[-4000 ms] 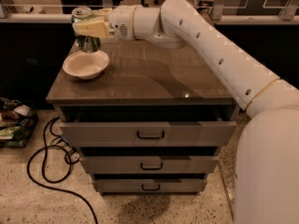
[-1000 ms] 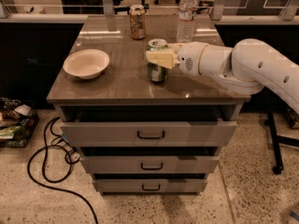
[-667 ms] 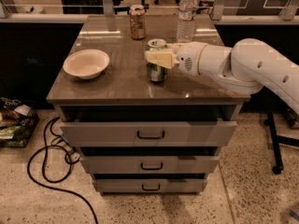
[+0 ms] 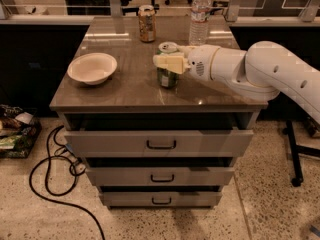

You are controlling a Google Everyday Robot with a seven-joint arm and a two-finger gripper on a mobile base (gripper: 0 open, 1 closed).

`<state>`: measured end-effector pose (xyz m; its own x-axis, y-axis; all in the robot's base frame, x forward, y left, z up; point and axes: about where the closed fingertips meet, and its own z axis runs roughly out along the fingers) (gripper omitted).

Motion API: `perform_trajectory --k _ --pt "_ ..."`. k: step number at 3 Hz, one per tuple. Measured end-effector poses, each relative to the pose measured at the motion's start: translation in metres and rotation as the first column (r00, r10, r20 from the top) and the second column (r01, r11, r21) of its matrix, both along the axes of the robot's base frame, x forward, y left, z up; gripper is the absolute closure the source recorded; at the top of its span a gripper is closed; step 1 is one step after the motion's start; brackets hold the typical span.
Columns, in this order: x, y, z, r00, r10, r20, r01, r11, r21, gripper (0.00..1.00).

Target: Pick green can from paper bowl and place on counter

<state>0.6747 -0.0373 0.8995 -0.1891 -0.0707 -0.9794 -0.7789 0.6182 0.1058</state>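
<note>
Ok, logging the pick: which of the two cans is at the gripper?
The green can, nearer the front, with the gripper at its top; the brown can stands apart at the back.

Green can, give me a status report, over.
Arm's gripper at the green can, mid-counter. Can upright on the counter, outside the paper bowl. Behind it, brown can and water bottle, apart; nothing in the way.

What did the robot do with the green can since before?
The pincer carried the green can from above the paper bowl over to the middle of the counter, where it now stands, still gripped. The bowl, brown can and water bottle stayed put.
</note>
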Motion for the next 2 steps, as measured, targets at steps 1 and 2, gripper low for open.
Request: perform_trajectory --k 1,2 --pt "-0.0002 0.0018 0.0001 1.0 0.003 0.0 -0.003 1.0 0.0 0.0" --pt "-0.0002 0.0019 0.0001 1.0 0.003 0.0 -0.003 1.0 0.0 0.0"
